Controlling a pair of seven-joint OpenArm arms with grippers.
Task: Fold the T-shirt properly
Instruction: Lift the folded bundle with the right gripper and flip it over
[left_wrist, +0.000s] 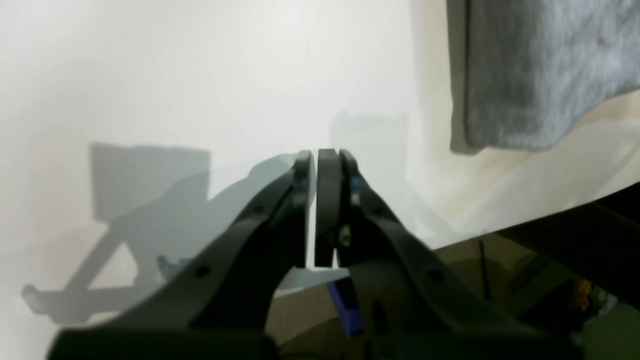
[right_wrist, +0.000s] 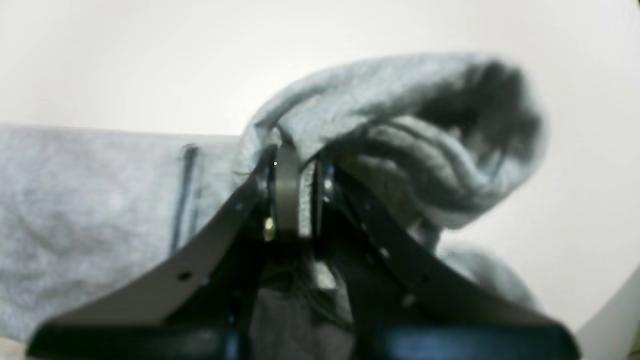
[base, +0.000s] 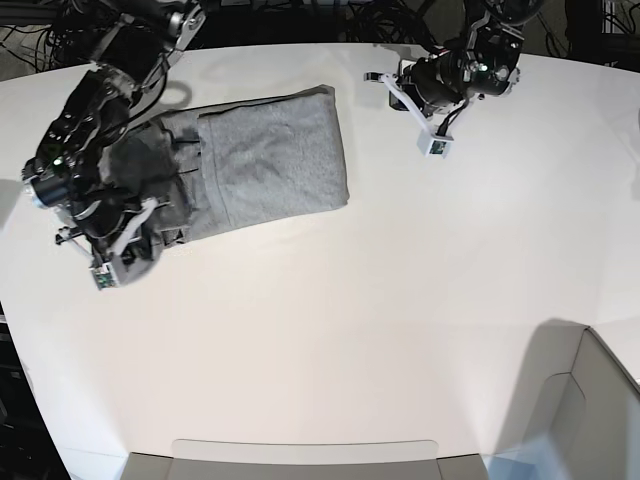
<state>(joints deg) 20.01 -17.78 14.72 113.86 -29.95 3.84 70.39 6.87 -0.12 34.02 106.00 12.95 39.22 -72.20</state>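
The heather-grey T-shirt (base: 270, 160) lies partly folded at the table's far left, plain side up. My right gripper (base: 160, 215) is at its left end, shut on a bunched fold of the cloth. In the right wrist view the jaws (right_wrist: 295, 160) pinch the T-shirt (right_wrist: 400, 100), which curls up over them. My left gripper (base: 392, 88) hangs over bare table to the right of the shirt. It is shut and empty (left_wrist: 322, 155), and a corner of the T-shirt (left_wrist: 540, 65) shows at that view's upper right.
The white table (base: 400, 300) has a curved edge. A grey bin (base: 590, 410) stands at the front right and a grey tray (base: 300, 458) at the front edge. Cables lie beyond the far edge.
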